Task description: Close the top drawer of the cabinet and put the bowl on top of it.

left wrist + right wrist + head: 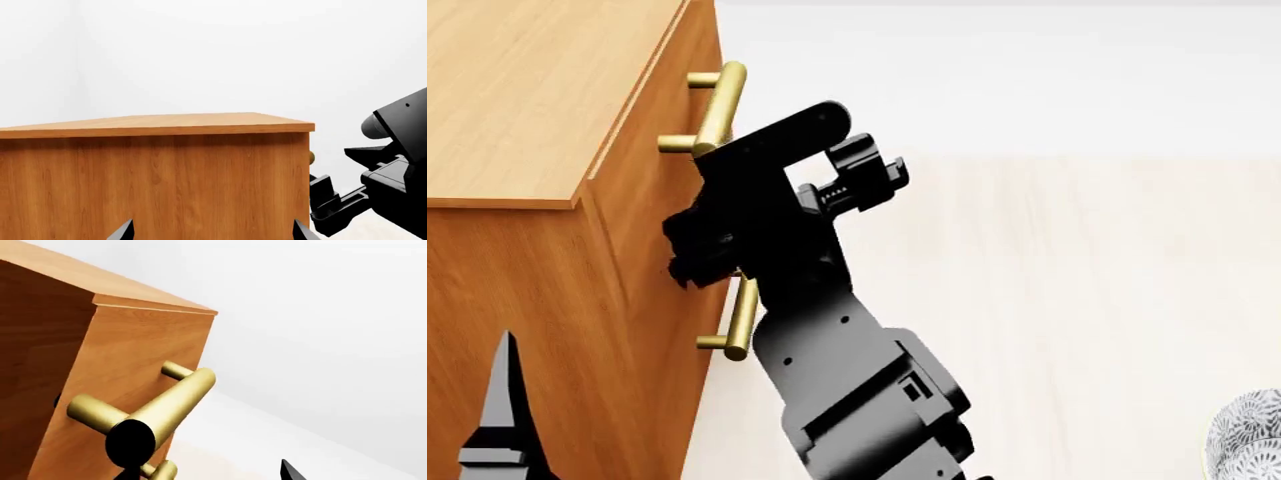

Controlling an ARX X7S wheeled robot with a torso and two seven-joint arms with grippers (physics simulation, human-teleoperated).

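Note:
The orange-brown cabinet [547, 90] fills the left of the head view, its front facing right. The top drawer [670, 115] looks level with the front below it, and its brass handle [723, 105] stands clear. My right gripper [841, 160] is open beside that handle, one finger lying close along it. In the right wrist view the handle [173, 402] sits near one fingertip of the open right gripper [207, 472]. My left gripper [212, 232] is open and faces the cabinet's side [153, 175]. The patterned bowl [1248, 440] shows only partly at the lower right edge, on the floor.
A second brass handle [741, 315] sits lower on the cabinet front, partly behind my right arm [854, 380]. One left fingertip [505, 400] rises at the lower left by the cabinet's side. Pale floor [1068, 280] stretches to the right, with white walls beyond.

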